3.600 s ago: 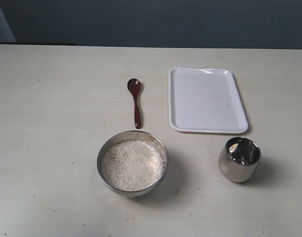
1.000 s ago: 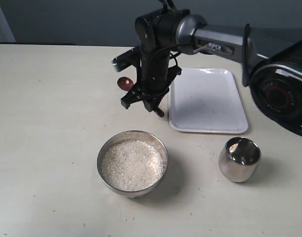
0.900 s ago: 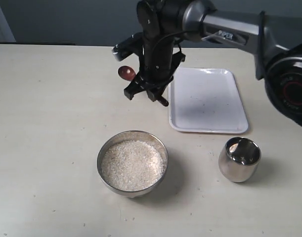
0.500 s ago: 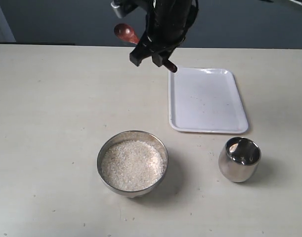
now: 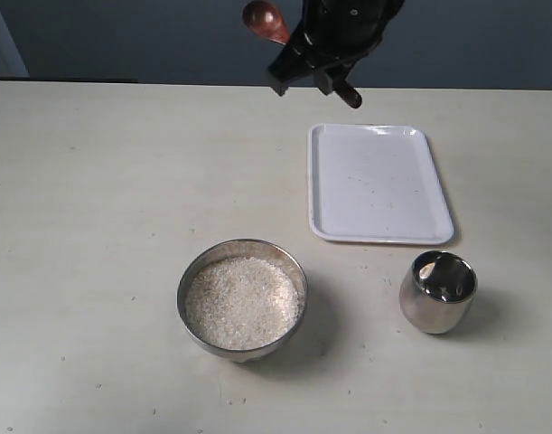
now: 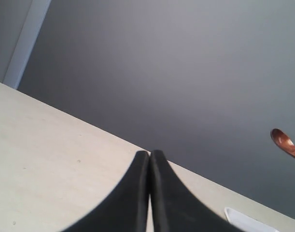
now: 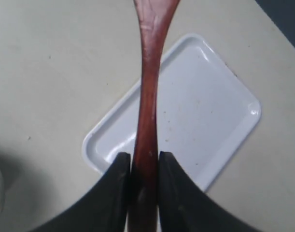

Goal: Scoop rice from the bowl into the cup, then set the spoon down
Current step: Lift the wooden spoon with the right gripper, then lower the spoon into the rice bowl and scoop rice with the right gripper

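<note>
The reddish-brown wooden spoon [image 5: 266, 22] hangs high above the table's far edge, its handle [image 7: 147, 96] clamped between the fingers of my right gripper [image 5: 313, 77]. The spoon's head also shows in the left wrist view [image 6: 284, 143]. The wide steel bowl [image 5: 242, 299] sits near the front, filled with white rice [image 5: 241, 303]. The polished steel cup [image 5: 437, 291] stands to the bowl's right, upright. My left gripper [image 6: 149, 155] is shut with nothing between its fingers; it does not show in the exterior view.
A white rectangular tray [image 5: 378, 183] lies behind the cup, with a few specks on it; it also shows below the spoon in the right wrist view [image 7: 195, 116]. The pale tabletop [image 5: 95, 208] stretches to the left of the bowl. A dark wall stands behind the table.
My right gripper came in, closed on the spoon where it lay behind the bowl, and has lifted it upward and slightly rightward. Bowl, cup and tray have not moved.
</note>
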`<state>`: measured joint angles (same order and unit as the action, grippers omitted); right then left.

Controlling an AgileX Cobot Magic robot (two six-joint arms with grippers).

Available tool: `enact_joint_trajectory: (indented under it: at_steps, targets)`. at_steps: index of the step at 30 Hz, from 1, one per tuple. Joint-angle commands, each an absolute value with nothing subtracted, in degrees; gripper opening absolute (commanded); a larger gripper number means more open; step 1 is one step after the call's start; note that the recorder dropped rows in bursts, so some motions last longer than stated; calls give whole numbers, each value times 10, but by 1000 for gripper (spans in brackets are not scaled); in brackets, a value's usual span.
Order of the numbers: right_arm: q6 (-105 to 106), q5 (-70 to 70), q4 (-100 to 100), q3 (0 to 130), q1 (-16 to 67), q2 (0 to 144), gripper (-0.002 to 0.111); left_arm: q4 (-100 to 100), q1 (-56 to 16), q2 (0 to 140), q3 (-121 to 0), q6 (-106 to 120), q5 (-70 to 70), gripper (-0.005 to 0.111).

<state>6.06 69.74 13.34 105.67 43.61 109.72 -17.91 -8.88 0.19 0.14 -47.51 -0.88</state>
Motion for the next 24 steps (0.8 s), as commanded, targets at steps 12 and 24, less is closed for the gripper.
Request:
enact_joint_trajectory:
  at_steps: [12,24]
  targets:
    - [93,700,121,843,492,973,-1,-181,-92,0,0,-475,-4,0]
    - [98,700,167,752,624,975,-1,-181,-92,0,0,-475,-4,0]
